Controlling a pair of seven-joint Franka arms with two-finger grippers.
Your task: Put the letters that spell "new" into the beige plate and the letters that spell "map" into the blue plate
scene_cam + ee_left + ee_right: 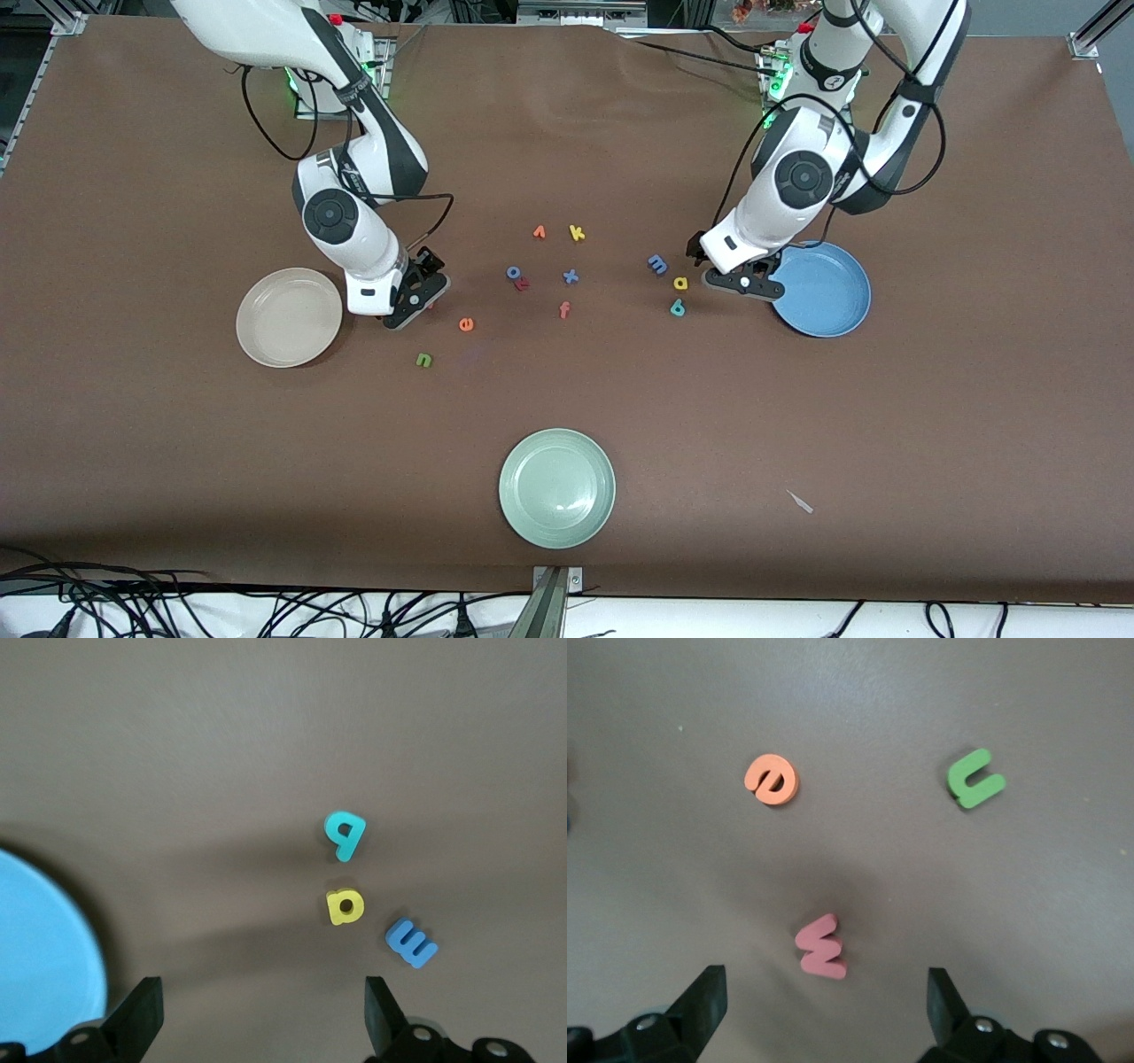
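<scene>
Brown surface (567,425), both arms reaching down onto it.

Right gripper (824,1001) low over the surface, fingers (704,997) spread wide, holding nothing, touching nothing. Pink w (822,946) lies flat just ahead of it, between the finger lines. Orange e (772,779) and green n (974,779) farther out from the gripper, apart from each other. In front view the w is mostly hidden by the gripper (416,297); e (466,324) and n (424,360) lie nearer the camera than it. Beige plate (289,317) sits just beside the gripper, toward the right arm's end, no letters in it.

Left gripper (264,1014) also low, fingers (142,1010) spread wide, holding nothing. Yellow a (345,907) just ahead of it, teal p (345,835) farther out, blue m (411,943) off to one side near one fingertip; none touched. Blue plate (44,948) right beside the other finger; in front view the gripper (744,282) overlaps the plate's (824,290) rim, m (657,263), a (680,283), p (678,307) on its middle-of-surface side.

Mid-surface between grippers: v (539,232), k (577,233), o (513,272), x (570,276), f (564,309), plus a small orange-red piece (523,284) touching the o. Green plate (556,487) well nearer the camera.
</scene>
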